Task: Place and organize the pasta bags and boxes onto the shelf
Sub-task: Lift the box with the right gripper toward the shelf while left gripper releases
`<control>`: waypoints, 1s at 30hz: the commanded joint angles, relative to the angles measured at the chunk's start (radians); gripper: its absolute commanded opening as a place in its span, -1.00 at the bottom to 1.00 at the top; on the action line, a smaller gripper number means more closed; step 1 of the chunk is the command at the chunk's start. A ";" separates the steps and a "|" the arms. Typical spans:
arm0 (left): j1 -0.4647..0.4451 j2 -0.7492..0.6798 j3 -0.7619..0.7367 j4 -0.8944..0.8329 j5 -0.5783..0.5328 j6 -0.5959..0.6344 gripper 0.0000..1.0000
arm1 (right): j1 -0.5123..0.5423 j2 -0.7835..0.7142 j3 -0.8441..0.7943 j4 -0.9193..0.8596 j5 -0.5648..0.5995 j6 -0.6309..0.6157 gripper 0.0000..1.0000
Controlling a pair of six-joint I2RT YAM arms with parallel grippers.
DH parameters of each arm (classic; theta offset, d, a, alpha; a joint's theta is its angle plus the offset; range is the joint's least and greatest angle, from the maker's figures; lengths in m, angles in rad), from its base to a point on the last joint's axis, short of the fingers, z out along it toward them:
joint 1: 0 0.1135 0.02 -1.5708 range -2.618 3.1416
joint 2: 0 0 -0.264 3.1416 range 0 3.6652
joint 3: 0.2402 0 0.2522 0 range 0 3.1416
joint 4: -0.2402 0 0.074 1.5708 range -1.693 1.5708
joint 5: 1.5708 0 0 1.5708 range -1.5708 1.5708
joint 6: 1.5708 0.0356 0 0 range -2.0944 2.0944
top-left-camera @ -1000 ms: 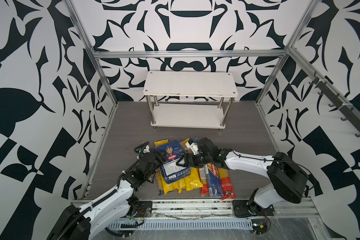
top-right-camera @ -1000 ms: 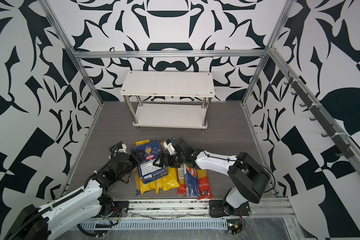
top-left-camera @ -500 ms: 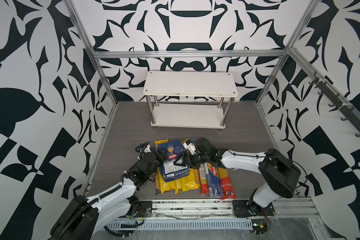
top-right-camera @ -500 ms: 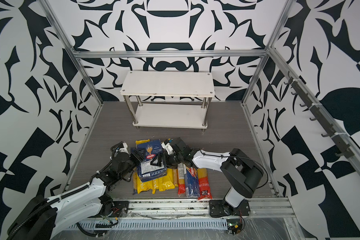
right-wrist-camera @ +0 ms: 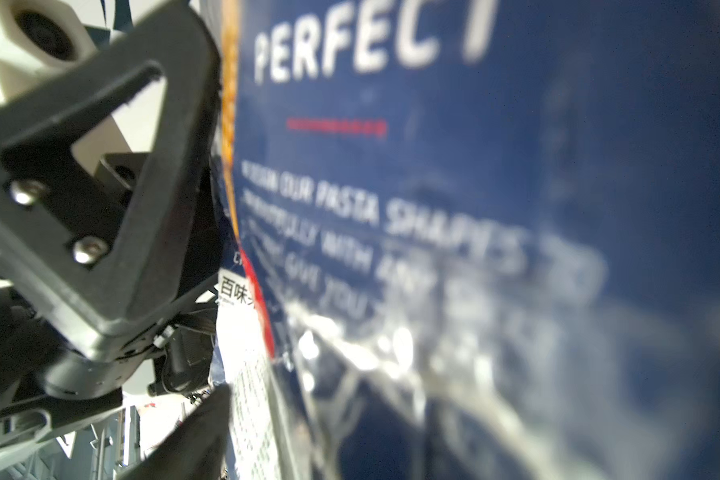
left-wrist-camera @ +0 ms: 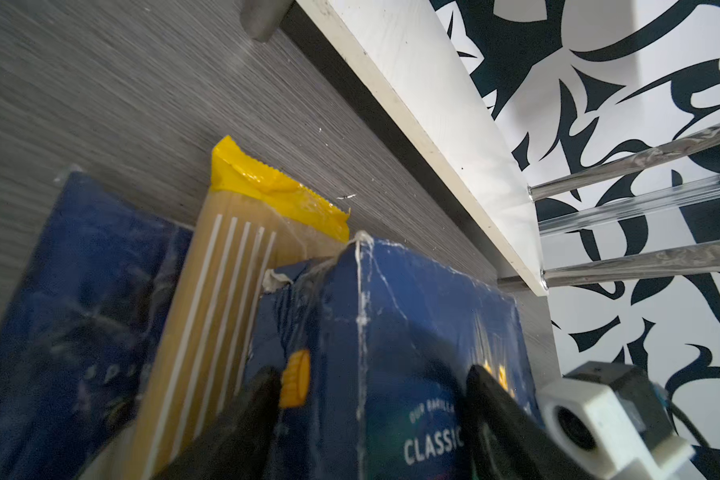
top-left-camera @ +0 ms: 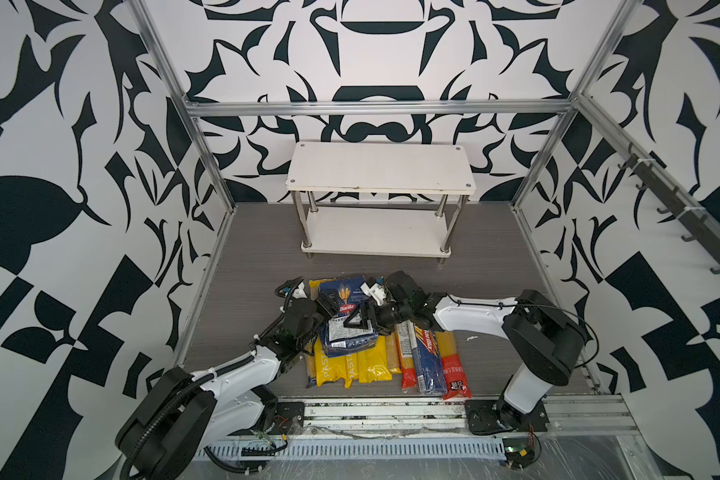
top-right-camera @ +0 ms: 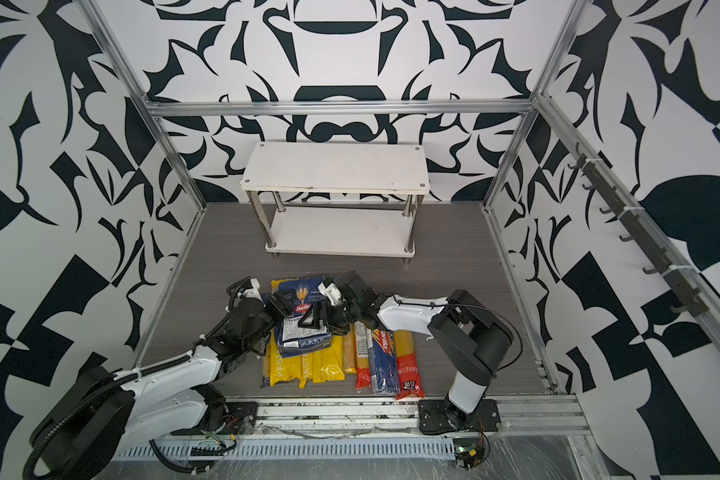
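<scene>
Both left pincer [left-wrist-camera: 371, 388] and right pincer [top-left-camera: 368, 322] straddle the wide Barilla box [top-left-camera: 346, 296], half-spread; grip unclear.

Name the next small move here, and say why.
Probably close the right gripper on the wide box before any lift. The wide box lies atop the yellow bags, the left gripper straddles one edge, the right gripper sits at the opposite side, and the shelf holds nothing.

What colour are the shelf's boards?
White; the shelf shows best in both top views.
</scene>
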 commanded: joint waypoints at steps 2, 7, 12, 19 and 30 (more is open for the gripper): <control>-0.027 0.015 0.062 -0.004 0.076 0.017 0.53 | 0.031 -0.054 0.061 0.168 -0.113 0.005 0.26; -0.024 -0.103 0.126 -0.204 -0.007 0.088 0.72 | 0.019 -0.090 0.050 0.154 -0.118 -0.010 0.11; -0.015 -0.281 0.201 -0.460 -0.099 0.154 0.99 | 0.007 -0.093 0.059 0.135 -0.119 -0.026 -0.18; -0.007 -0.472 0.296 -0.797 -0.215 0.192 0.99 | -0.010 -0.077 0.075 0.136 -0.129 -0.025 -0.34; -0.005 -0.693 0.309 -1.029 -0.288 0.178 0.99 | -0.058 -0.105 0.159 -0.022 -0.128 -0.136 -0.38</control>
